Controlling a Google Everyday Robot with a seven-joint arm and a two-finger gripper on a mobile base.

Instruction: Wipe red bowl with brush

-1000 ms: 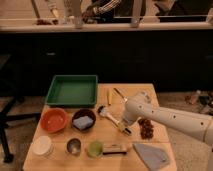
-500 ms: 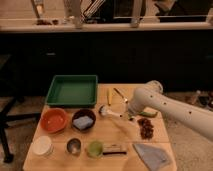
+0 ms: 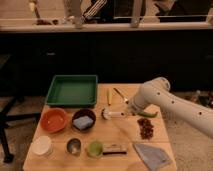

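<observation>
The claw (image 3: 129, 112) sits at the handle of the dish brush (image 3: 107, 114); clamped or not, I cannot tell. A loose hold could drop it into the dark bowl (image 3: 75, 118) short of the red bowl (image 3: 54, 120).

Red bowl (image 3: 54, 120) upright, far left; brush (image 3: 114, 114) horizontal, white head toward bowl, well apart; tool (image 3: 131, 111) at its handle end

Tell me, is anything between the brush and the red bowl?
Yes: the dark bowl holding a blue sponge sits between the brush and the red bowl. The gripper is at the brush's handle end.
</observation>
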